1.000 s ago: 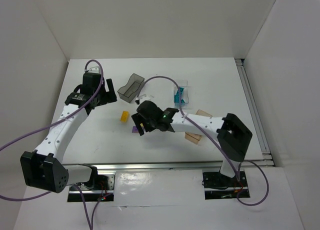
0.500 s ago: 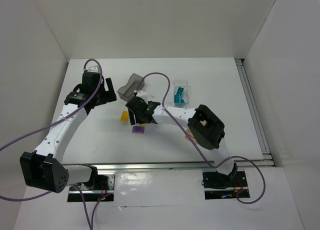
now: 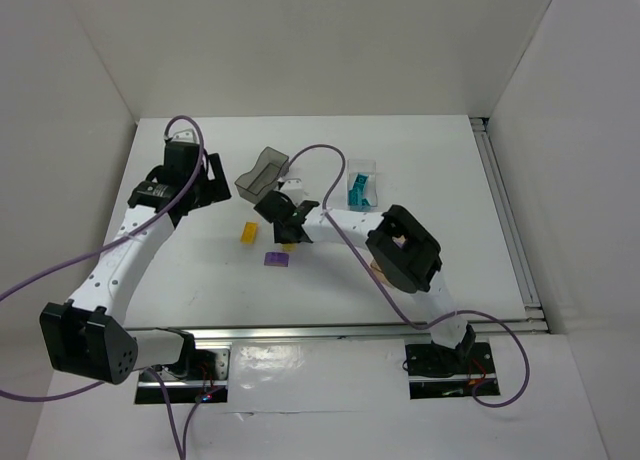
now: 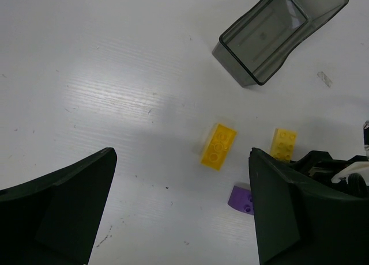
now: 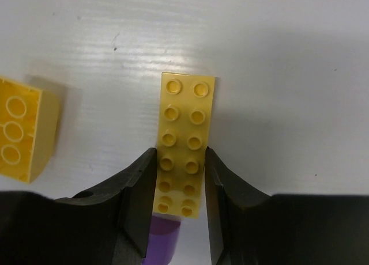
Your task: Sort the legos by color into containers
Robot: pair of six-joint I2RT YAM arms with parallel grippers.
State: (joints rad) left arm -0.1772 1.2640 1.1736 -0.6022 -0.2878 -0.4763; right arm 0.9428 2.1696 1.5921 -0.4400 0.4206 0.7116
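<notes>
White surface (image 3: pixel 420 150), matte, lightly scuffed. Right claw (image 5: pixel 180 161) pinched the long yellow brick (image 5: pixel 185 127) across its width, near one end; brick lay flat just beside a second yellow brick (image 5: pixel 20 135). Left claw (image 4: pixel 181 161) hung spread, holding nothing. Grip was off-centre: I'd lift straight and slow before any swing, else it could pivot.

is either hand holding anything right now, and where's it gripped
The right hand pinches the long yellow lego across its two long sides, near one end. The left hand is open and holds nothing.
</notes>
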